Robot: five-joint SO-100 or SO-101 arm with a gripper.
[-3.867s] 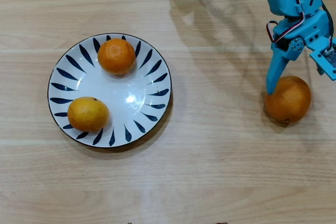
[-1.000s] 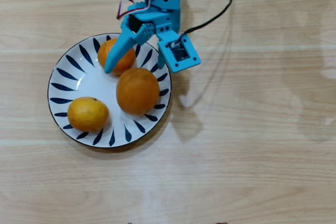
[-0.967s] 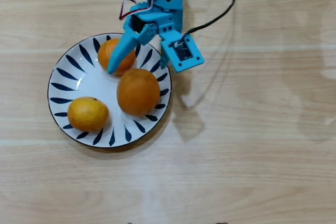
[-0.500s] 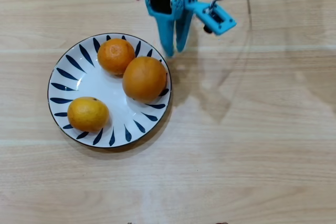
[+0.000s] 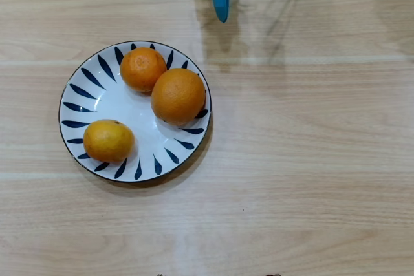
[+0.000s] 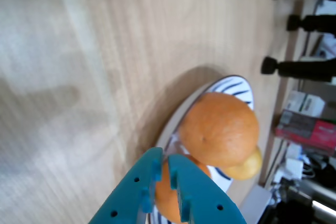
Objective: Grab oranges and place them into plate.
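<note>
Orange oranges (image 5: 178, 96) — white plate (image 5: 107, 98) with dark blue petal strokes — turquoise gripper (image 5: 221, 4), pale wood-grain table (image 5: 310, 159)

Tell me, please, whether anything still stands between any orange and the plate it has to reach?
Nothing visible does. All three oranges, the largest and the two smaller ones, already lie on the plate, and the gripper hangs clear beyond its rim.

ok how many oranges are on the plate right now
3, all on the plate in the overhead view: the big orange at its right side, a smaller orange touching it at the top, and a yellower orange alone at lower left. None left on the table.
</note>
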